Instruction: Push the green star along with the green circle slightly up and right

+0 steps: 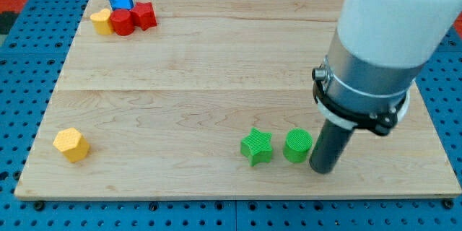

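While my tip [324,169] touched the green circle [297,146] from the view's right, the green star [257,146] sat just left of it. The end effector showed, holding nothing.

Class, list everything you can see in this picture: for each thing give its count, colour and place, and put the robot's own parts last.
green star: 1, green, bottom centre, left of the circle
green circle: 1, green, right of the star, beside the tip
yellow hexagon: 1, yellow, bottom left
yellow block: 1, yellow, top-left cluster, leftmost
red circle: 1, red, cluster middle
red star: 1, red, cluster right
blue block: 1, blue, cluster top
wooden board: 1, light wood, on blue pegboard
my tip: 1, dark, close against the circle's right side
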{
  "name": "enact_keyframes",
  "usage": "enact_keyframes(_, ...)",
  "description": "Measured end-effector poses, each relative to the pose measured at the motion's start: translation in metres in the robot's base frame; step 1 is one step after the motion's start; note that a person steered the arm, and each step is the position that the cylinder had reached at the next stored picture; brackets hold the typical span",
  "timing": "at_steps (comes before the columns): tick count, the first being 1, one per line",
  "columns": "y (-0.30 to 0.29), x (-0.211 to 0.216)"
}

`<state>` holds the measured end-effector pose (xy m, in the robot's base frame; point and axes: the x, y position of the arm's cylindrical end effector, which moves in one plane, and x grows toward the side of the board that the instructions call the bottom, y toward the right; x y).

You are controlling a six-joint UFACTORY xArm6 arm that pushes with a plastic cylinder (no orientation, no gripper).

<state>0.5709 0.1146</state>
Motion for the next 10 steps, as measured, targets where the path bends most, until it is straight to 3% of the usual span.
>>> enact_keyframes(1, -0.017, -0.032)
enact_keyframes(2, 0.031, 0.005)
enact_keyframes(3, -0.025, 0.041)
enact_keyframes(4, -0.095, 0.044)
enact_keyframes(5, -0.102, 0.011)
enact_keyframes(7, -0.052, -0.056)
enact_keyframes(10, 0.052, -0.122)
